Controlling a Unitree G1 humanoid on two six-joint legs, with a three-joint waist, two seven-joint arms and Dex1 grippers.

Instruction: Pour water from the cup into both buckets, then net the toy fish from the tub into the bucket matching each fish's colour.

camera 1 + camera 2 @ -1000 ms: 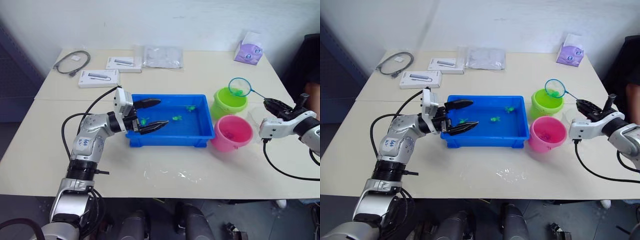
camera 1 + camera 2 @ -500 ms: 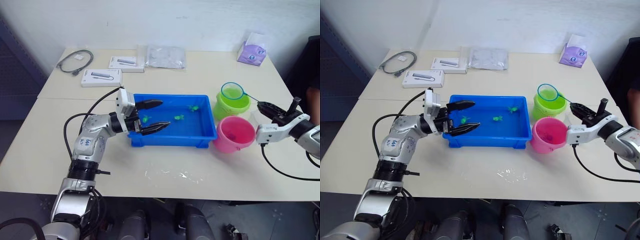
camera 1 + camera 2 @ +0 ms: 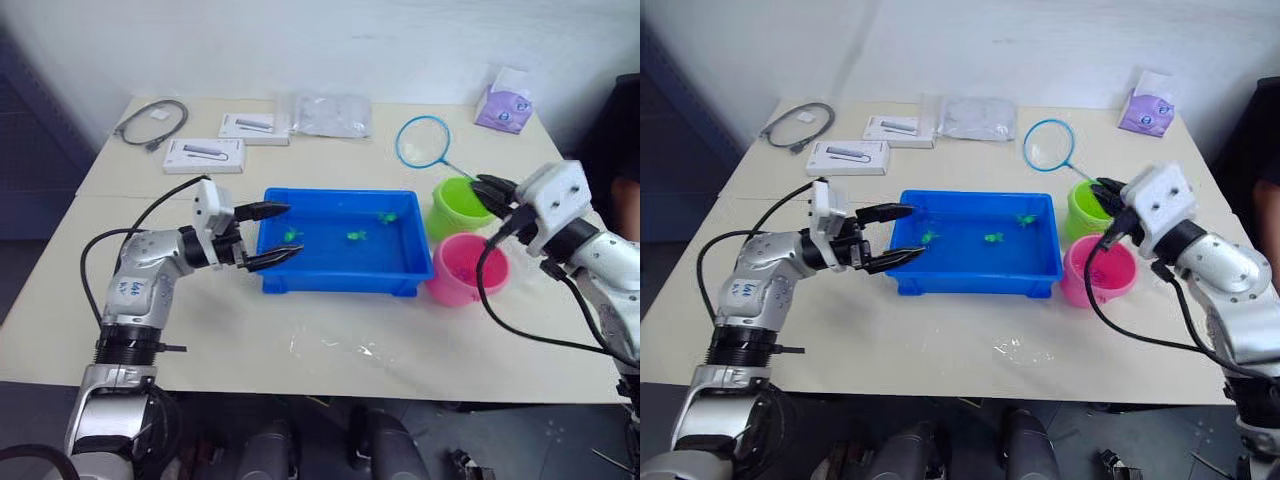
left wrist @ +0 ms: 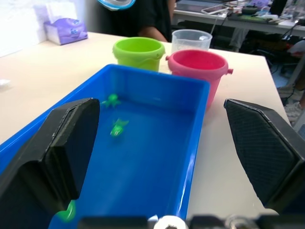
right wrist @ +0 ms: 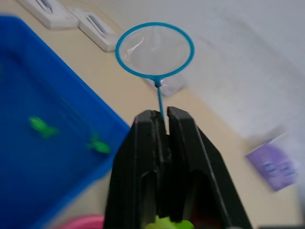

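Note:
The blue tub sits mid-table with three small green toy fish in its water. To its right stand the lime green bucket and, nearer me, the pink bucket. My right gripper hovers over the green bucket, shut on the thin handle of the net. The net's blue hoop is raised above the table behind the tub's right end, with nothing visible in the mesh. My left gripper is open at the tub's left end. The clear cup stands just beyond the pink bucket.
Along the back edge lie a coiled black cable, two white boxes, a clear plastic bag and a purple tissue pack. Spilled water glistens in front of the tub. A person in dark clothing is at the far right.
My right arm has risen and swung left, carrying the net from over the green bucket to above the table behind the tub. My left gripper has drawn back slightly to the left.

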